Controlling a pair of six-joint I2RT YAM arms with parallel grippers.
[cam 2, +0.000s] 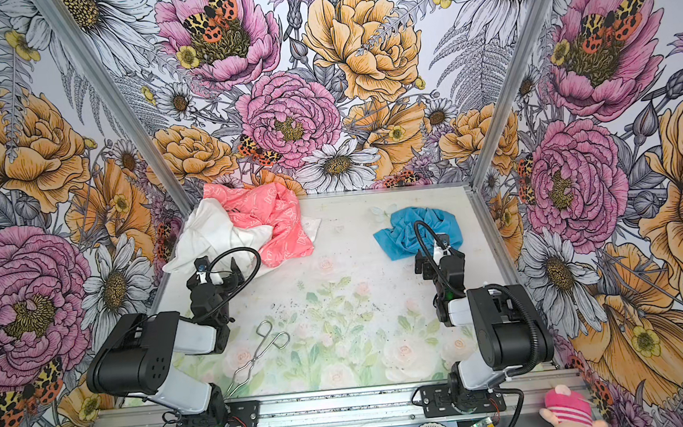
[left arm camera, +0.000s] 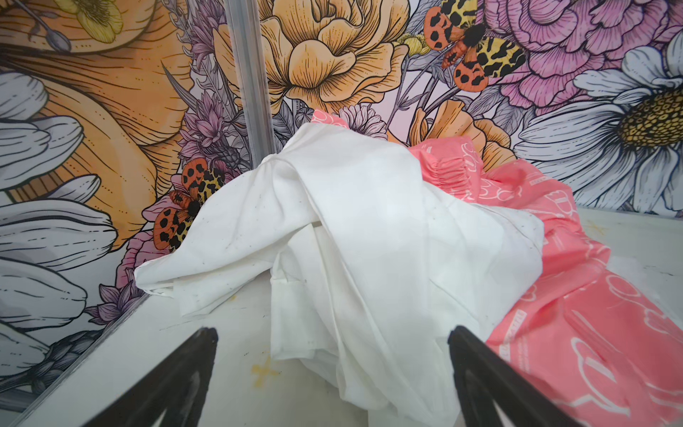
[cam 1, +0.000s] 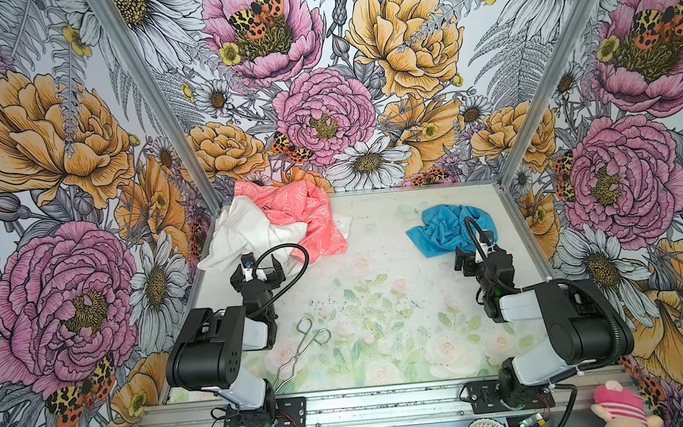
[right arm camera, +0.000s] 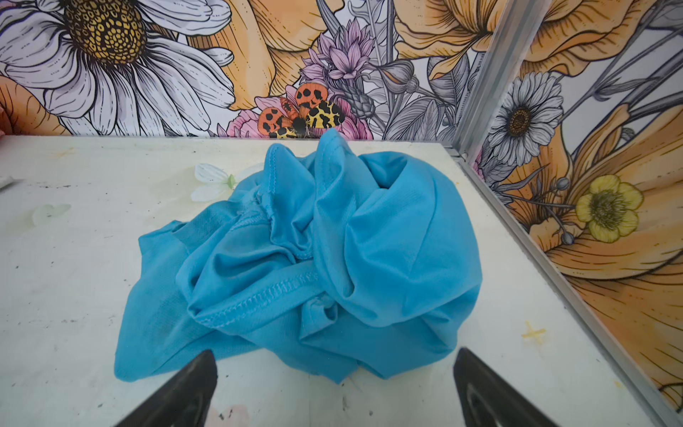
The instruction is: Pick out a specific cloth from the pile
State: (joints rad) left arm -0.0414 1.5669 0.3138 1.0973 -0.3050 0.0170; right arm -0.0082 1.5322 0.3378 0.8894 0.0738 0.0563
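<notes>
Floral wallpaper closes in three sides of a pale, flower-printed table (cam 1: 376,257). The blue cloth (cam 1: 443,227) lies crumpled near its far right corner, well apart from the pile (cam 1: 270,224) in the far left corner, where a white cloth (cam 1: 245,230) drapes partly over a pink printed cloth (cam 1: 306,213). With the blue cloth clear of the others, the picking-out looks either finished or waiting on a fresh grasp; nothing is held. The right gripper (right arm camera: 334,354) sits low just in front of the blue cloth and points at its near edge, jaws spread wide and empty, tips close to the fabric but seemingly not touching it. The left gripper (left arm camera: 332,334) faces the pile the same way, jaws wide, with the white cloth's loose edge reaching in between them; I cannot tell whether it touches. Both arms are folded, elbows raised near their bases, forearms reaching forward and down. If the blue cloth must be lifted, the next move calls for the right arm to ease forward onto a raised fold and close deep, since soft fabric slips from a shallow pinch. Wire tongs (cam 1: 300,351) lie unused near the left arm
</notes>
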